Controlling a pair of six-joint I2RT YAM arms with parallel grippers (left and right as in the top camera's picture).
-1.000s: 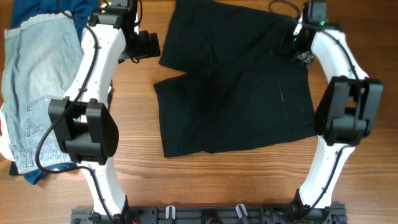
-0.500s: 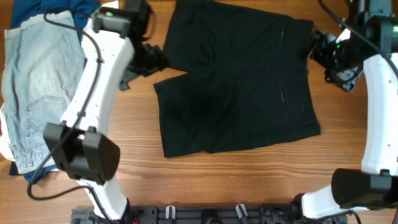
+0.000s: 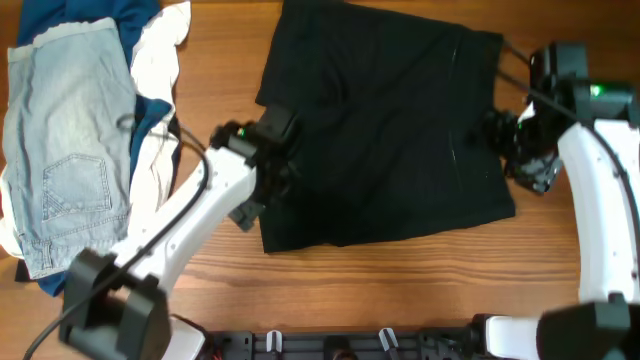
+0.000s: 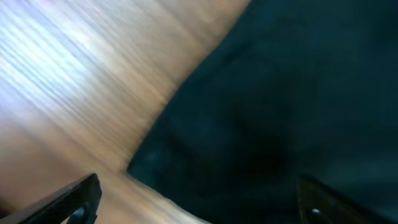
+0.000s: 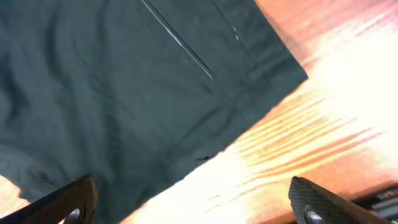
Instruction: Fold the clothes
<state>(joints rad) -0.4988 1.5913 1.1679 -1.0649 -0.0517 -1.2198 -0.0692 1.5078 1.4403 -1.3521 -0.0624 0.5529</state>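
The black shorts (image 3: 380, 130) lie flat on the desk (image 3: 400, 290). Their long axis runs side to side, with the waistband toward my right arm and both legs pointing toward my left. My left tool (image 4: 199, 202) hangs spread wide and empty over the shorts' leg-side edge. My right tool (image 5: 193, 208) is likewise spread wide and empty, above the near waistband corner.

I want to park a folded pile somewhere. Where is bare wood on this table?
Freest: the front strip of table between the black shorts hem and the black base rail. Also a gap between the white garment and the black shorts. The left side is crowded with denim shorts.
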